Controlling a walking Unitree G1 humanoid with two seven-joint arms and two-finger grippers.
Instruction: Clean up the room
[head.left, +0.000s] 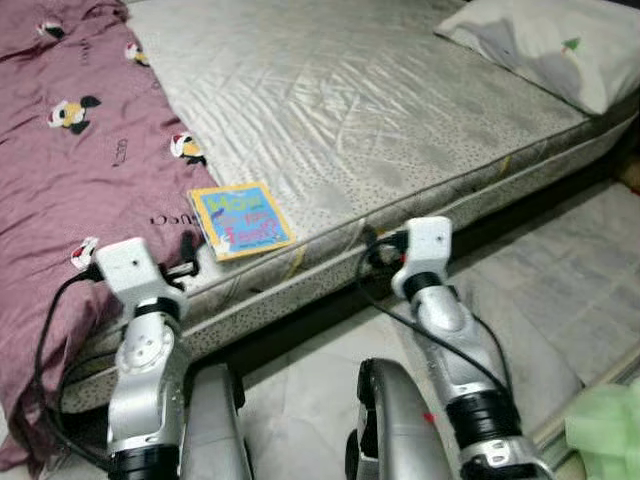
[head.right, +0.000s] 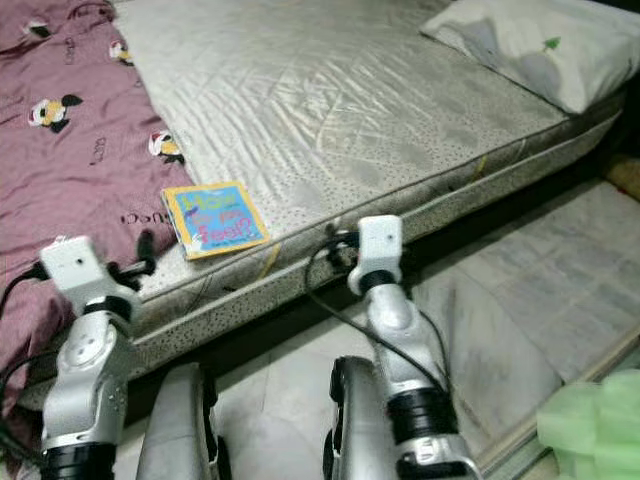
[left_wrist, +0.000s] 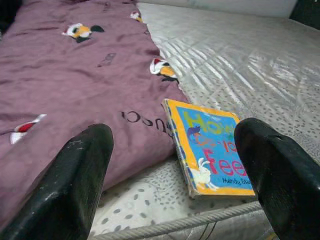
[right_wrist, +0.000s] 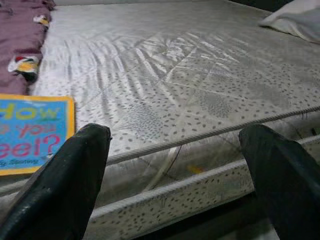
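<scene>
The board book (head.left: 241, 220) lies flat near the front edge of the bare mattress (head.left: 380, 110), in the lower-left middle of the left eye frame — a small square book with a yellow-orange border around a bright blue cover. Its title reads "How do you feel?" in green, pink and red letters, with a small white rabbit drawn low on the cover; an author line beneath is too small to read in full. The book's left edge sits just beside a mauve blanket (head.left: 70, 170) printed with black, white and orange cartoon figures, and dark lettering on the cloth near the book ends in "CCI". A white pillow (head.left: 560, 45) with a small green tree motif rests at the upper right of the frame. The left gripper (left_wrist: 172, 165) hangs just short of the mattress edge, its fingers (left_wrist: 75, 175) spread wide, the book beyond them. The right gripper (right_wrist: 175, 170) faces the mattress side, fingers (right_wrist: 70, 175) likewise wide apart, holding nothing. Something pale green (head.left: 605, 430) shows at the lower right — what it is cannot be told.
</scene>
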